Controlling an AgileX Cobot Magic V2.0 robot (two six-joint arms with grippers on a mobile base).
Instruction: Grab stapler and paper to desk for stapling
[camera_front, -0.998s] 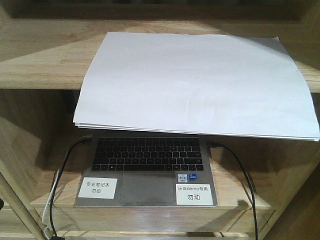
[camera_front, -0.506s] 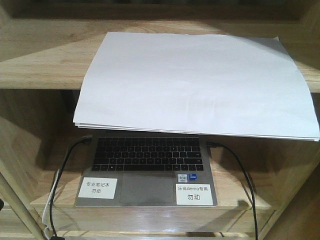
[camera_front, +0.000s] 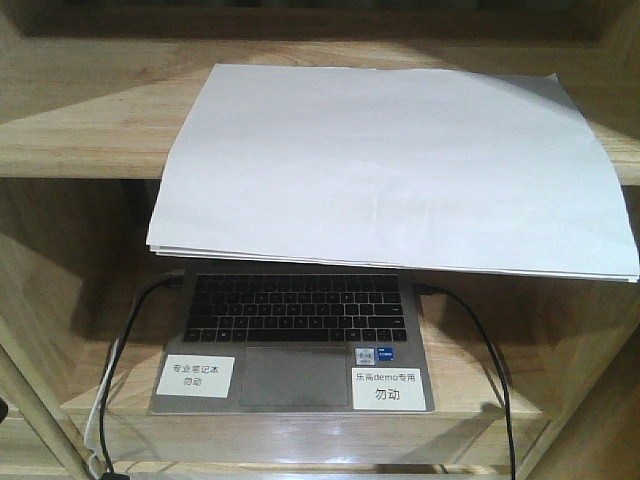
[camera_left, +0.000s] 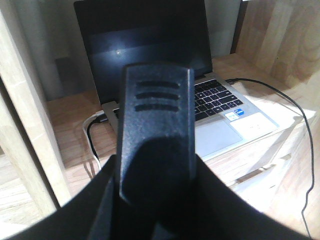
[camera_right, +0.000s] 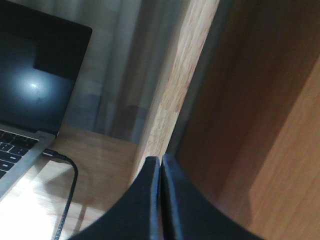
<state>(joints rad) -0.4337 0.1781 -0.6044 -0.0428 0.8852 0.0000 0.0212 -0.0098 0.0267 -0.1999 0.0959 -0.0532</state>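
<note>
The paper (camera_front: 390, 165), a thin stack of white sheets, lies on the upper shelf board (camera_front: 90, 110), and its front edge hangs out over the laptop. Neither gripper shows in the front view. In the left wrist view my left gripper (camera_left: 156, 172) is shut on the stapler (camera_left: 156, 100), a black body with three grooves near its tip that points toward the laptop screen. My right gripper (camera_right: 161, 161) is shut with its fingers pressed together and nothing between them, close to a wooden upright (camera_right: 177, 85). The desk is out of view.
An open laptop (camera_front: 295, 335) with two white labels sits in the lower shelf bay. Black cables (camera_front: 480, 350) run from both of its sides. Wooden uprights (camera_left: 25, 125) flank the bay, and the shelf's side wall (camera_right: 270, 125) is right of my right gripper.
</note>
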